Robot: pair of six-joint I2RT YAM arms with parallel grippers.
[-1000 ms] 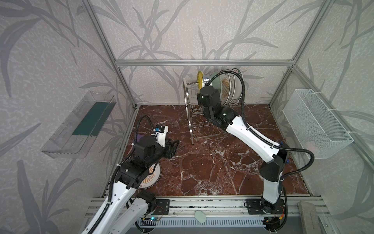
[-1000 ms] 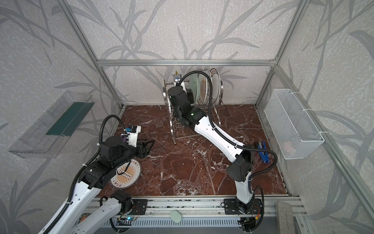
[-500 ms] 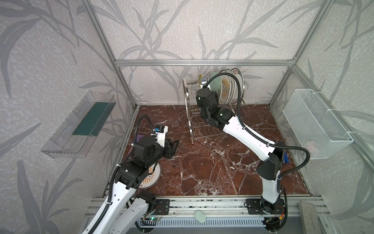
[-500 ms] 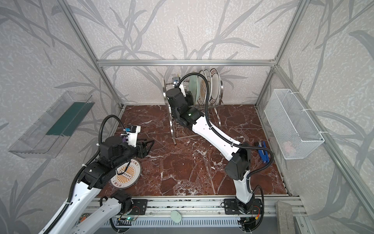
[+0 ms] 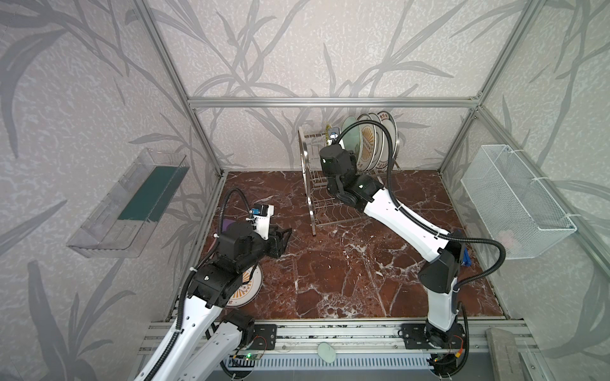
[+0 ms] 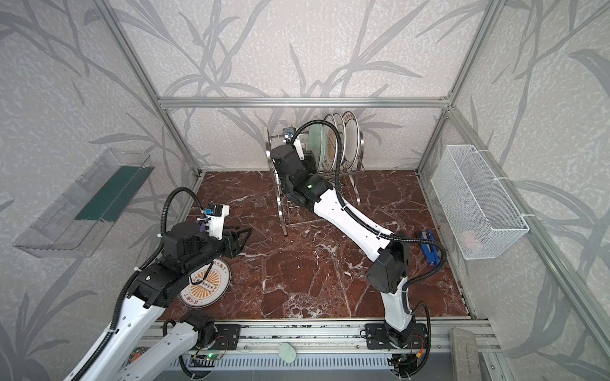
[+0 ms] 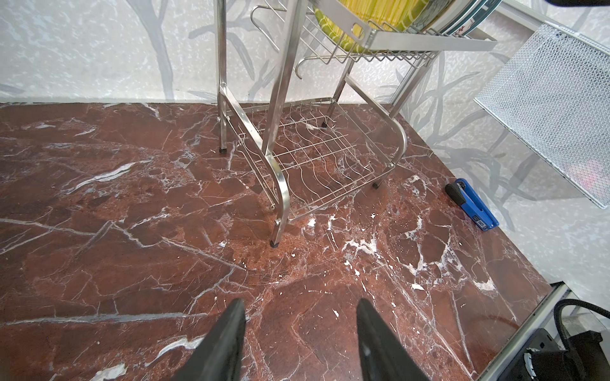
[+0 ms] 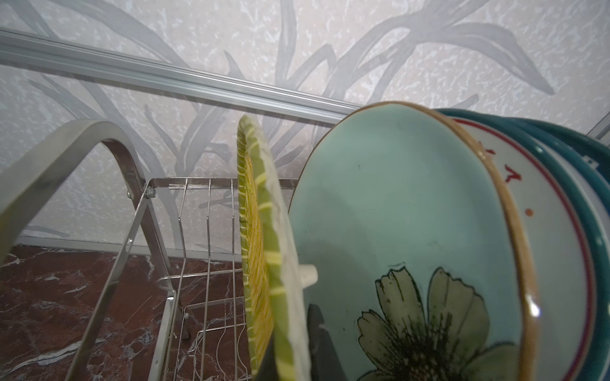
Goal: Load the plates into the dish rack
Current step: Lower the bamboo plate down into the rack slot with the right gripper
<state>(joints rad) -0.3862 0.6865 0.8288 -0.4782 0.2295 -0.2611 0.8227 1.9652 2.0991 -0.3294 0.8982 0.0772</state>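
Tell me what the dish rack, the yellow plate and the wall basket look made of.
Dish rack: polished metal, likely stainless steel; bright, mirror-like bars and thin wire.
Yellow plate: probably glazed ceramic; ribbed yellow face, thick rim, pale back.
Wall basket: fine metal mesh, seemingly white-coated; matte and see-through.

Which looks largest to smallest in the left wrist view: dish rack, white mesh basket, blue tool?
1. dish rack, also cut off at the top edge.
2. white mesh basket, cropped by the frame edge, so only its visible part counts.
3. blue tool, clearly smallest.
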